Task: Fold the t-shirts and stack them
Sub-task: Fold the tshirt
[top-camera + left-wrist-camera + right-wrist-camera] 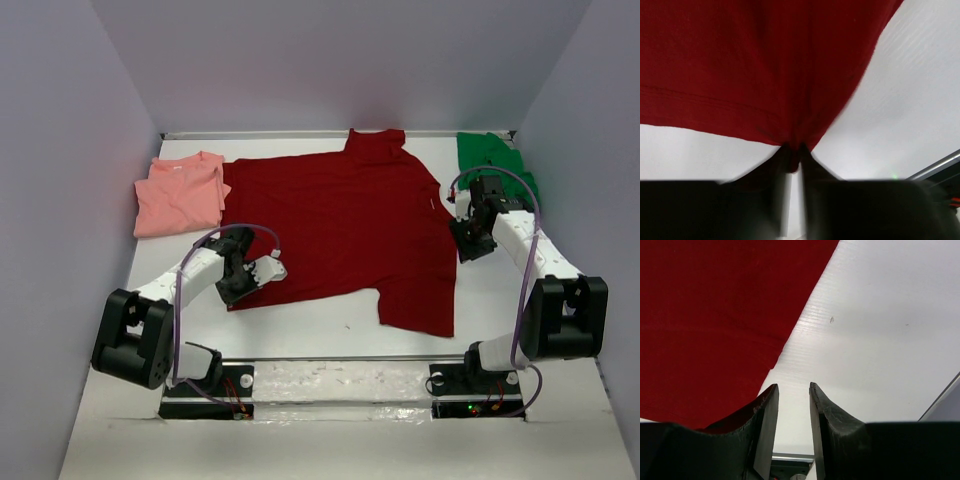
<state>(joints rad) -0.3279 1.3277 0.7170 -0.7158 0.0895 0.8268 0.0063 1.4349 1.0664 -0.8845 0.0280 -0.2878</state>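
**Kim:** White table (330, 330), pale lavender walls (60, 150). What was nearest the bases?

**Ravi:** The left gripper (794, 152). It was pinching the near left hem corner of the dark red t-shirt (340, 220), a plain short-sleeved cloth one. Fabric was bunched between the jaws.

**Kim:** Right side?

**Ravi:** The right gripper (792, 387) was at that shirt's right edge. Jaws were slightly parted with nothing between them, bare table ahead. Couldn't tell if it touched the surface.

**Kim:** Where did the shirt lie?

**Ravi:** Spread mostly flat mid-table, reaching the far edge.

**Kim:** Handling?

**Ravi:** My read was soft, light and floppy, with no stiffness. It would sag and drag from a single pinch. Best grabbed at hem corners or shoulders, one per arm, so an edge lifts straight.

**Kim:** Further back?

**Ravi:** The salmon pink t-shirt (180, 195), a folded cloth pile, was far left, just beside the red shirt's hem. The bright green t-shirt (490, 155), also cloth, was in the far right corner.

**Kim:** Anything unclear?

**Ravi:** The right arm covered part of the green one, so I couldn't tell if it was folded. The left wrist view was blurred, so the depth of that pinch was unclear.
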